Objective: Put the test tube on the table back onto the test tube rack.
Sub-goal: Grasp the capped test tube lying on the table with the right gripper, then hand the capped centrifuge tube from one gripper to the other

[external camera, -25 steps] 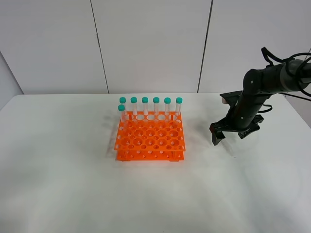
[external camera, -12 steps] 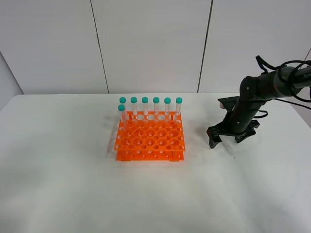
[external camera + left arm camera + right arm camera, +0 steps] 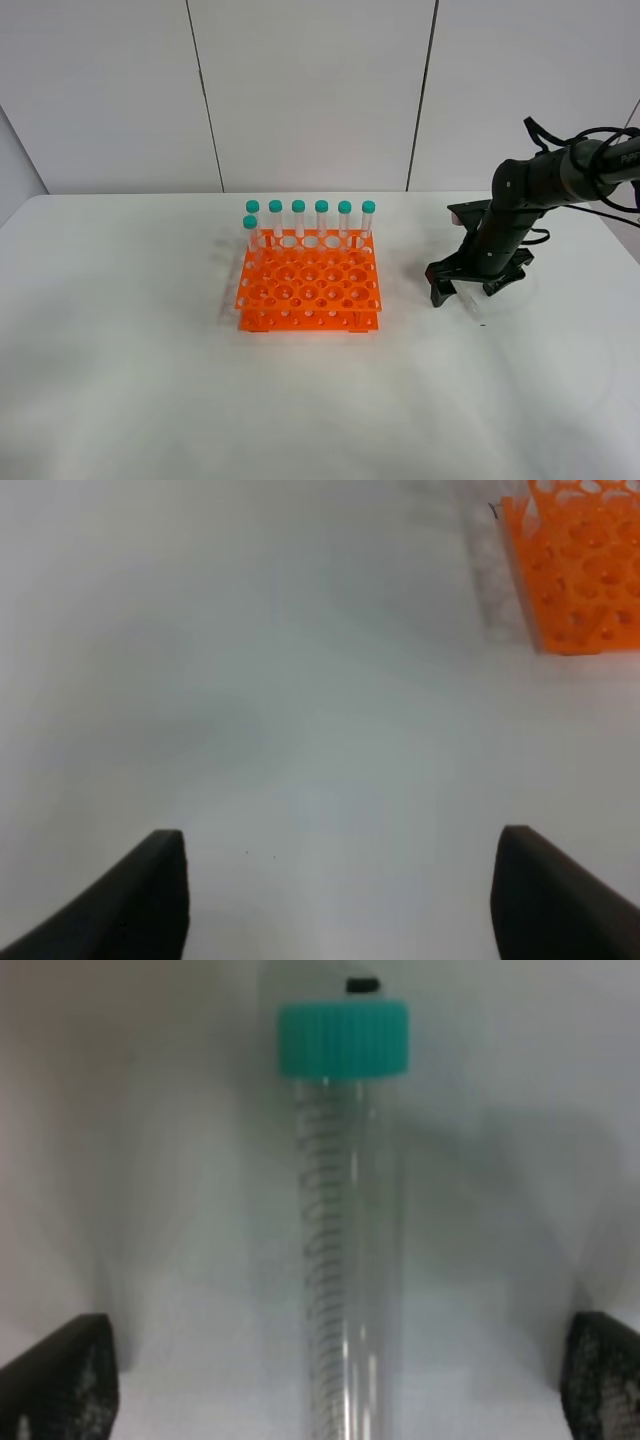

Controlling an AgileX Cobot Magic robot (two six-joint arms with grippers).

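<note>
Table and pale panelled wall fill the high view. An orange rack stands near the middle of the table. Seven teal-capped tubes stand upright in it, six along its far row and one in the next row at the left end. Well to the right of the rack, the black right arm bends down. The right gripper sits low over the table, its two fingers pointing down and set apart. A tiny dark speck marks the table just in front of it. The loose tube is faint but can be made out from this view.

In the left wrist view, the left gripper is spread wide and holds nothing. Only its two dark fingertips show, with bare table between them. One corner of the rack sits far off beyond them.

In the right wrist view, the tube lies flat on the table. It runs straight down the gap between the two fingertips, with its teal cap pointing away from the gripper. The jaws stand wide. Each fingertip is clear of the tube, with bare table on both sides, so nothing is gripped. A printed scale runs along the clear body. The speck lies just past the cap.
</note>
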